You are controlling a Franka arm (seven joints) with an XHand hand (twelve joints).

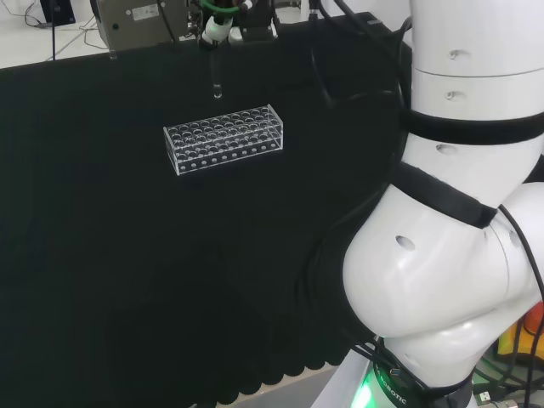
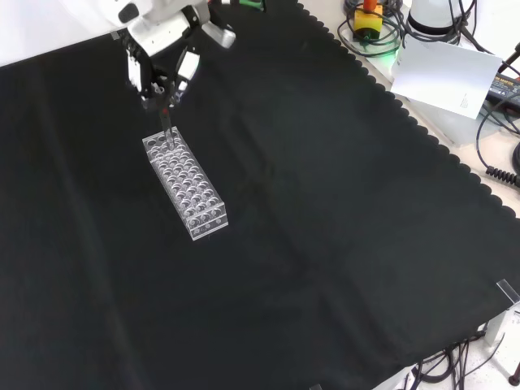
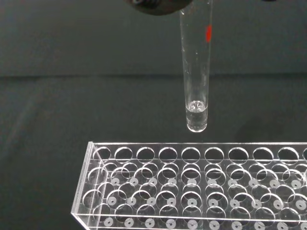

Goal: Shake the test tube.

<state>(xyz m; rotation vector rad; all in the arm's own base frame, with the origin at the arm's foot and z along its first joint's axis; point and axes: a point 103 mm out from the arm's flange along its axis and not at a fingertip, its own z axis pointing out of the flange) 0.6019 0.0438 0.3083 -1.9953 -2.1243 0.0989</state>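
You have the hand (image 2: 166, 61) up at the far edge of the cloth (image 2: 325, 227), near the top left of the front view, with its fingers (image 2: 185, 69) curled in and pinching the top of the tube (image 2: 165, 122). In the head view the hand (image 1: 225, 25) sits at the top, just left of centre, and the tube (image 1: 216, 76) hangs straight down from it, its rounded end clear of the cloth.

The tube (image 3: 195, 67) is upright and held by its upper part only. In the wrist view you can see a small amount of clear liquid pooled in its rounded bottom, and a red mark high on its wall (what the mark is, you cannot tell). Its lower end hangs above the rack (image 3: 201, 184), not in any hole.

The rack (image 2: 185, 183) is a clear plastic block with rows of round holes, all of them unoccupied in the wrist view. It lies on the cloth just below the hand in the front view, its long side running down and to the right. In the head view the rack (image 1: 223, 138) sits a little nearer than the tube's tip.
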